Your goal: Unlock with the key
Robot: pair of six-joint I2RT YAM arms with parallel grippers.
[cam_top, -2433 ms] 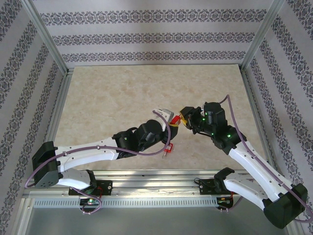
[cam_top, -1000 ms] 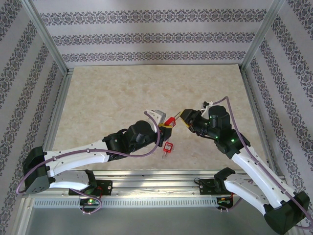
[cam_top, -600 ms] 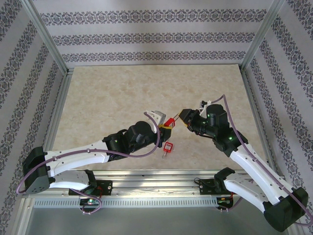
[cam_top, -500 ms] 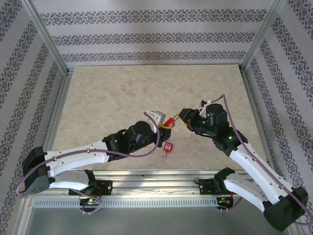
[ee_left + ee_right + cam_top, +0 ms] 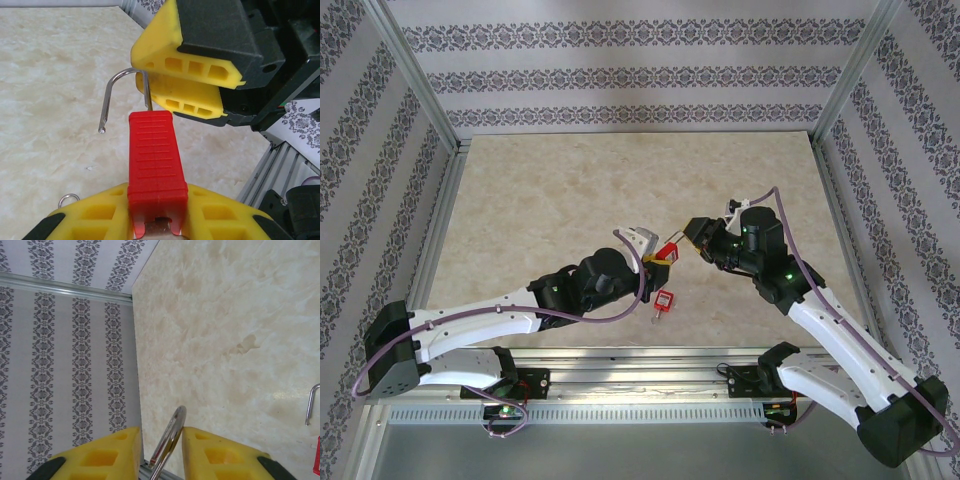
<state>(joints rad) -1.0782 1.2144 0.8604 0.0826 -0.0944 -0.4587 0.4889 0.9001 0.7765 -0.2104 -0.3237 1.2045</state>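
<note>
My left pincer [image 5: 158,207] is clamped on the base of a ribbed red plastic padlock [image 5: 154,155], held clear of the pale marbled worktop [image 5: 570,200]. The padlock's long axis runs straight away from that wrist toward my right pincer [image 5: 161,437], with the thin silver wire shackle [image 5: 112,92] leading. One shackle leg is free of the body. The right pincer stands narrow about the shackle's bend, one yellow pad touching it; I cannot tell if it grips. The keyhole end is buried between the left pads, so I cannot place the key. A second small red padlock [image 5: 663,302] lies near the worktop's front edge.
</note>
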